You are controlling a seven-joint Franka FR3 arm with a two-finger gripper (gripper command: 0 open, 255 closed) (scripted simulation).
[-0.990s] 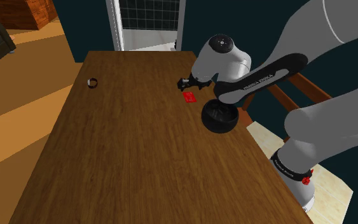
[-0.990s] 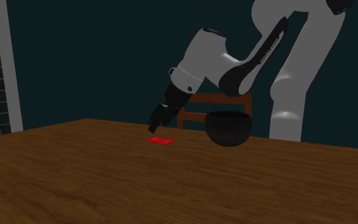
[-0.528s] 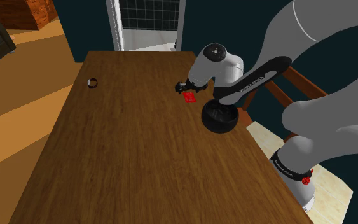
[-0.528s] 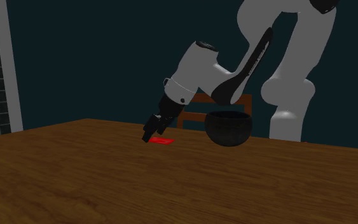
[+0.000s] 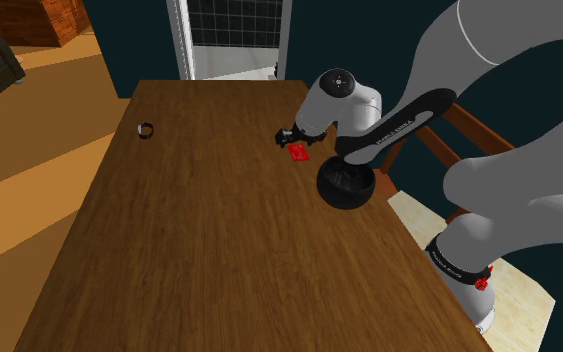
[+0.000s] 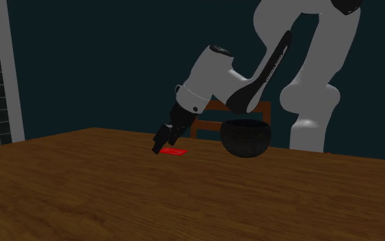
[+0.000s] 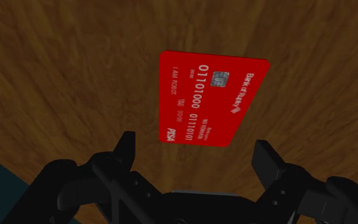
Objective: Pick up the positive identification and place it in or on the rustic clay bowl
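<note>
On the worktop (image 5: 199,235) (image 6: 115,195) (image 7: 63,70): brown wood grain, long board; carries the card, the bowl and a small ring.
Card (image 5: 299,153) (image 6: 174,151) (image 7: 209,98): red, flat on the wood, face up; white digits and lettering and a small grey chip in the wrist view. Lies just beside the bowl, on the bowl's left in both outside views, apart from it.
Claw (image 5: 287,136) (image 6: 161,148) (image 7: 196,149): all black, tilted down, low over the worktop at the card. Released: the two fingers (image 7: 125,145) stand wide apart, one to each side of the card's near end, neither touching it. Nothing is gripped.
Bowl (image 5: 345,186) (image 6: 246,137): black, round, upright, near the worktop's edge on the arm's side. Nothing can be seen in it in the shoulder view, where the arm covers part of its rim.
Arm (image 5: 529,150) (image 6: 307,96): white with dark joints, bent over the bowl, wrist angled towards the card.
Ring (image 5: 145,130): small, dark, well apart from the card, near the worktop's opposite edge in the shoulder view.
Chair (image 6: 208,127): brown wood, behind the bowl in the second exterior view.
Walls (image 6: 81,61): dark teal.
Doorway (image 5: 234,25): white frame, tiled surface beyond.
</note>
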